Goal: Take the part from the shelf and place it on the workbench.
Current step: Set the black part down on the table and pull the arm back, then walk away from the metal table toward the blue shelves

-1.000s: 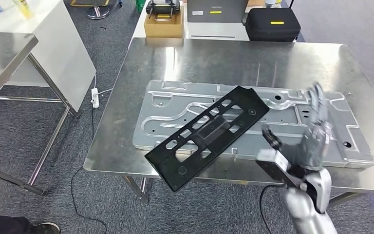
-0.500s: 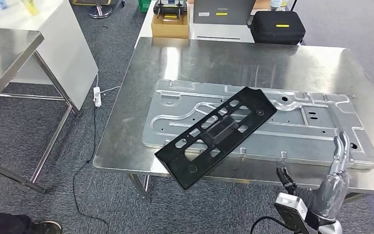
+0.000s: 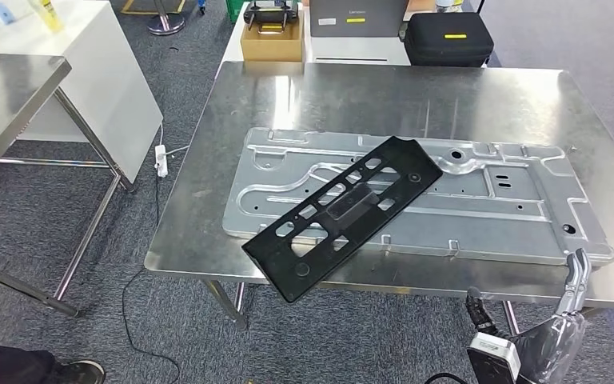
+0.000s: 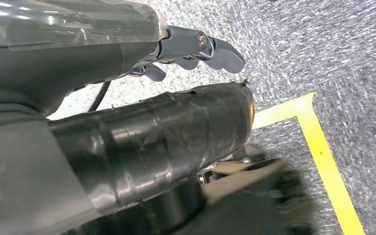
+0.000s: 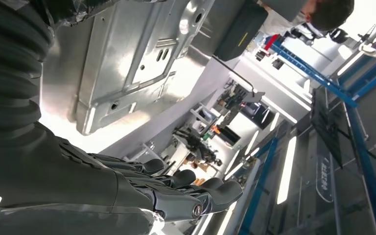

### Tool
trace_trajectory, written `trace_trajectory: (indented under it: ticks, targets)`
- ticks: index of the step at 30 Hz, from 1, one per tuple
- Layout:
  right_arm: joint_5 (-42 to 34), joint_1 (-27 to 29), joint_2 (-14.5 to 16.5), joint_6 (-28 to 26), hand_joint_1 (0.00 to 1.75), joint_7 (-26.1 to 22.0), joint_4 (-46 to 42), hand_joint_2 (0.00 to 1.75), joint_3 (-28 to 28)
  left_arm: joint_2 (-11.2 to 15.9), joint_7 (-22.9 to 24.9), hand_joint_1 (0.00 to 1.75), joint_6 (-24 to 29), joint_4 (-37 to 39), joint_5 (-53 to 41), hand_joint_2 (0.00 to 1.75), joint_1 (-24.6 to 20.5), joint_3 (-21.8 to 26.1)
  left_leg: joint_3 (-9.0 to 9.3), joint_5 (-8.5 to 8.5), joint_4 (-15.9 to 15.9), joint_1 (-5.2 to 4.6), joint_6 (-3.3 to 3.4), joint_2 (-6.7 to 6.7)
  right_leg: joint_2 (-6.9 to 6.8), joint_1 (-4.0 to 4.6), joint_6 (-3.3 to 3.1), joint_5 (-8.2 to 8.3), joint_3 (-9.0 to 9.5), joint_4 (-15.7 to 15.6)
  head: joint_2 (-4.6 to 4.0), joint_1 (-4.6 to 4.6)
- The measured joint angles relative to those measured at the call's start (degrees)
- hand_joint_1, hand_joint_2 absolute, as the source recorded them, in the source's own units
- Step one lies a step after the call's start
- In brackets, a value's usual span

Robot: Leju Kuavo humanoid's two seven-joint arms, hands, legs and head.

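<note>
One black part (image 3: 342, 214), a long flat bracket full of cut-outs, lies on the steel worktop (image 3: 384, 92) in the middle of the head view. Its long axis runs on a slant, from the lower left of the frame up toward the centre right. Its lower end hangs past the worktop's near edge, and its upper end rests on top of a single large stamped metal panel (image 3: 520, 204) that lies flat along the worktop. Nothing is gripping the part.

The right hand (image 3: 564, 324) shows at the lower right corner of the head view, across the worktop's near edge and well apart from the part, fingers pointing up. In the right wrist view the right hand's fingers (image 5: 196, 193) are stretched out side by side with nothing in them, and one corner of the metal panel shows beyond them.

The left wrist view looks down at grey carpet (image 4: 333, 44) with one yellow tape line (image 4: 323, 152); the left hand (image 4: 191, 54) holds nothing, its fingers bent only slightly.

At the top of the head view, behind the worktop, stand one cardboard box (image 3: 272, 42) and one black case (image 3: 448, 38). A second steel table (image 3: 8, 96) stands at the upper left.
</note>
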Motion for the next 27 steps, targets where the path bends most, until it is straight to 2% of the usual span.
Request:
trace_trajectory:
  ticks: [1,2,5,6,7,9,10,11,12,13,15,16,17,18,20,21,22,23,25,26,27]
  targets:
    - [-0.26,0.19,0.33,0.08,0.00,-0.18,0.01,1.75,-0.24,0.00,0.01,0.00,0.01,0.00,-0.01,0.00,-0.04,0.05,1.29,0.70,-2.60,-0.11,0.26,-0.02,0.02,0.07,0.27,0.15,-0.07,0.06,0.00,0.01]
    - [-0.55,0.39,0.70,0.12,0.00,-0.33,0.01,1.75,-0.51,0.00,0.03,0.00,0.03,0.00,-0.02,0.00,-0.07,0.09,1.75,0.87,-3.81,-0.25,0.52,-0.04,0.03,0.12,0.59,0.34,-0.17,0.08,0.00,0.01]
    - [-1.23,1.25,1.62,-0.04,0.00,-0.66,-0.01,1.75,-1.37,-0.01,0.23,0.00,0.06,0.00,-0.07,0.00,0.05,0.16,1.38,1.67,-4.28,-0.28,1.52,0.03,0.12,0.09,1.65,0.70,-0.43,0.04,0.00,0.02]
    - [-1.38,1.56,1.88,-0.10,0.00,-0.81,-0.01,1.75,-1.72,-0.01,0.32,0.00,0.07,0.00,-0.08,0.00,0.07,0.18,1.21,2.11,-4.57,-0.18,2.01,0.13,0.19,0.06,1.91,-0.16,-0.79,0.80,0.00,0.05]
    - [-1.55,1.84,2.13,-0.15,0.00,-1.00,-0.02,1.75,-2.14,-0.01,0.41,0.00,0.07,0.00,-0.10,0.00,0.04,0.20,0.95,2.57,-4.83,-0.07,2.51,0.23,0.26,0.04,2.14,-1.85,-1.58,2.72,0.00,0.07]
    - [-1.79,2.42,2.67,-0.18,0.00,-1.41,-0.01,1.75,-3.17,0.00,0.61,0.00,0.04,0.00,-0.16,0.00,0.00,0.21,0.09,3.22,-4.83,-0.15,3.08,0.42,0.35,-0.03,2.51,-6.73,-4.32,9.80,0.00,0.11]
    - [-1.85,2.69,2.89,-0.19,0.00,-1.53,0.00,1.75,-3.66,0.00,0.71,0.00,0.01,0.00,-0.19,0.00,0.05,0.22,-0.40,3.49,-4.74,-0.24,3.16,0.48,0.37,-0.03,2.66,-8.52,-5.56,13.45,0.00,0.10]
    - [-1.87,2.96,3.10,-0.19,0.00,-1.64,0.01,1.75,-4.12,0.00,0.79,0.00,-0.01,0.00,-0.20,0.00,0.12,0.22,-0.85,3.72,-4.63,-0.32,3.15,0.54,0.37,-0.03,2.75,-9.21,-6.04,15.60,0.00,0.10]
    - [-1.87,3.17,3.31,-0.18,0.00,-1.74,0.01,1.75,-4.53,0.00,0.84,0.00,-0.03,0.00,-0.20,0.00,0.17,0.23,-1.26,3.93,-4.49,-0.38,3.10,0.58,0.37,-0.03,2.75,-8.70,-5.37,15.50,0.00,0.10]
    - [-1.84,3.32,3.51,-0.16,0.00,-1.87,0.01,1.75,-4.96,0.00,0.86,0.00,-0.07,0.00,-0.20,0.00,0.19,0.24,-1.62,4.10,-4.32,-0.40,3.00,0.59,0.36,-0.03,2.67,-7.30,-3.51,13.02,0.00,0.10]
    - [-1.72,3.43,3.91,-0.05,0.00,-2.24,0.01,1.75,-5.91,0.00,0.86,0.00,-0.14,0.00,-0.20,0.00,0.17,0.24,-2.20,4.36,-3.85,-0.44,2.70,0.58,0.38,0.09,2.24,-4.54,1.89,4.61,0.00,0.10]
    - [-1.66,3.51,4.15,0.04,0.00,-2.42,0.00,1.75,-6.40,0.00,0.84,0.00,-0.16,0.00,-0.20,0.00,0.17,0.25,-2.36,4.50,-3.67,-0.49,2.47,0.55,0.41,0.25,1.94,-3.67,3.63,1.61,0.00,0.11]
    - [-1.61,3.59,4.37,0.17,0.00,-2.52,0.00,1.75,-6.91,0.00,0.81,0.00,-0.15,0.00,-0.19,0.00,0.15,0.25,-2.47,4.66,-3.50,-0.53,2.20,0.53,0.43,0.44,1.62,-3.41,4.50,-0.23,0.00,0.10]
    - [-1.58,3.68,4.62,0.33,0.00,-2.57,0.00,1.75,-7.37,-0.01,0.79,0.00,-0.14,0.00,-0.19,0.00,0.12,0.26,-2.54,4.88,-3.51,-0.55,1.85,0.52,0.47,0.63,1.30,-3.36,4.41,-0.58,0.00,0.09]
    - [-1.46,3.78,5.15,0.85,0.00,-2.61,0.01,1.75,-8.26,0.01,0.74,0.00,-0.08,0.00,-0.19,0.00,0.10,0.27,-2.73,5.02,-3.36,-0.58,1.14,0.46,0.42,0.48,0.52,-2.77,3.94,-1.15,0.00,0.08]
    - [-1.39,3.80,5.42,1.10,0.00,-2.62,0.02,1.75,-8.58,0.02,0.73,0.00,-0.05,0.00,-0.20,0.00,0.11,0.27,-3.10,4.19,-2.68,-0.56,0.79,0.41,0.36,0.32,0.04,-2.35,3.66,-1.31,0.00,0.03]
    - [-1.32,3.81,5.70,1.31,0.00,-2.65,0.03,1.75,-8.86,0.03,0.72,0.00,-0.04,0.00,-0.20,0.00,0.14,0.28,-3.78,2.42,-0.90,-0.49,0.47,0.36,0.29,0.14,-0.38,-1.86,3.27,-1.51,0.00,-0.01]
    - [-1.28,3.85,6.00,1.46,0.00,-2.68,0.07,1.75,-9.09,0.04,0.72,0.00,-0.04,0.00,-0.20,0.00,0.16,0.28,-4.77,-0.06,1.95,-0.32,0.19,0.32,0.20,0.10,-0.66,-1.41,2.78,-1.57,0.00,-0.06]
    - [-1.22,3.92,6.44,1.62,0.00,-2.73,0.21,1.75,-9.39,0.05,0.73,0.00,-0.04,0.00,-0.20,0.00,0.16,0.28,-6.86,-4.80,9.10,-0.06,-0.27,0.32,0.16,0.16,-0.81,-0.58,1.57,-1.47,0.00,-0.14]
    - [-1.21,3.95,6.61,1.68,0.00,-2.73,0.31,1.75,-9.51,0.07,0.75,0.00,-0.04,0.00,-0.20,0.00,0.17,0.28,-7.13,-5.73,11.38,0.02,-0.41,0.33,0.14,0.17,-0.74,-0.20,0.96,-1.36,0.00,-0.14]
    - [-1.21,3.95,6.75,1.71,0.00,-2.73,0.39,1.75,-9.61,0.08,0.77,0.00,-0.04,0.00,-0.20,0.00,0.18,0.28,-6.46,-5.53,11.77,0.08,-0.49,0.34,0.12,0.16,-0.64,0.15,0.37,-1.19,0.00,-0.15]
